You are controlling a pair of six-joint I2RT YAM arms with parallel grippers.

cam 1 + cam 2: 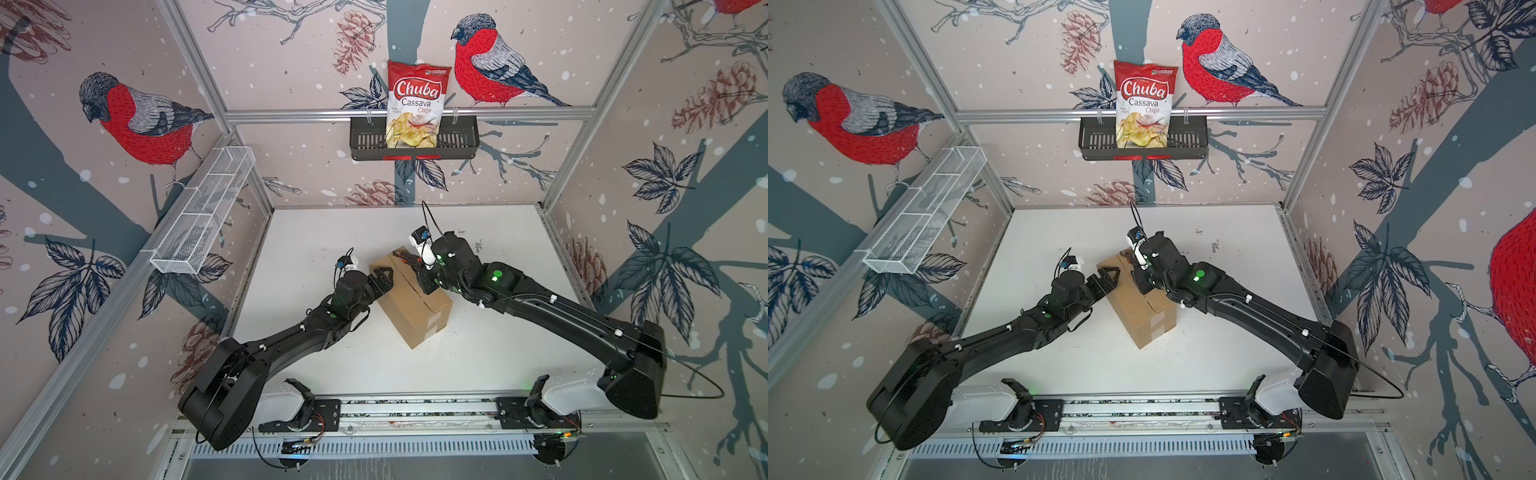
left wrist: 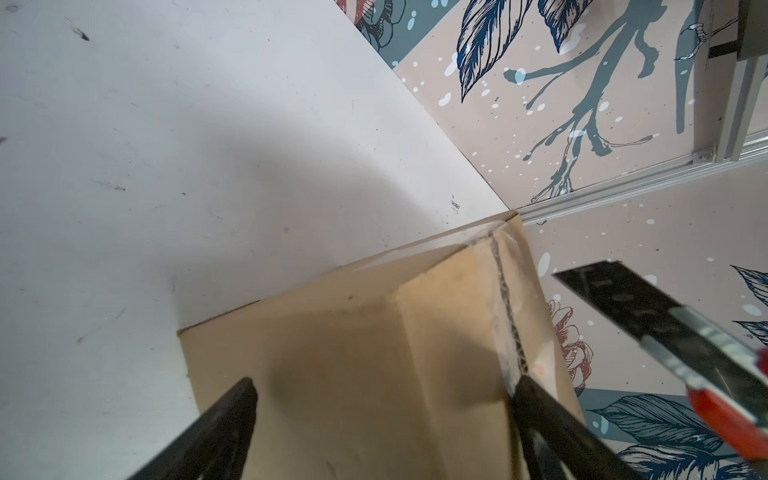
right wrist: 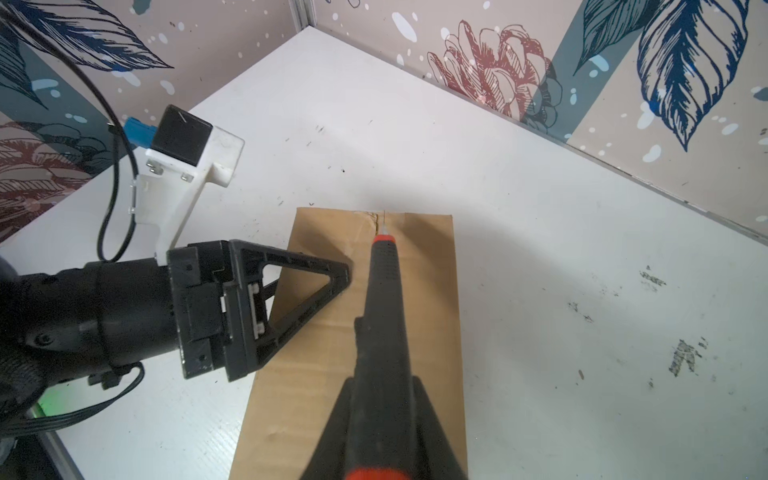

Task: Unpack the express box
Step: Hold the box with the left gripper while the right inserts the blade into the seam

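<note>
The express box (image 1: 415,309) (image 1: 1144,318) is a plain brown carton lying at an angle in the middle of the white table. My left gripper (image 1: 382,277) (image 1: 1106,277) (image 2: 384,386) is open at the box's left upper edge, and cardboard (image 2: 365,353) fills the gap between its fingers. One left finger (image 3: 299,282) lies over the box top (image 3: 432,332). My right gripper (image 1: 417,266) (image 1: 1137,266) (image 3: 382,386) is shut on a black and red utility knife (image 3: 384,291) (image 2: 665,324). The knife tip is in the air above the centre seam near the box's far end.
A Chuba chips bag (image 1: 417,104) stands in a black slotted basket (image 1: 461,141) on the back wall. A white wire basket (image 1: 203,216) hangs on the left wall. Patterned walls enclose the table (image 1: 332,232) on three sides, and the arms' base rail (image 1: 415,409) runs along the front.
</note>
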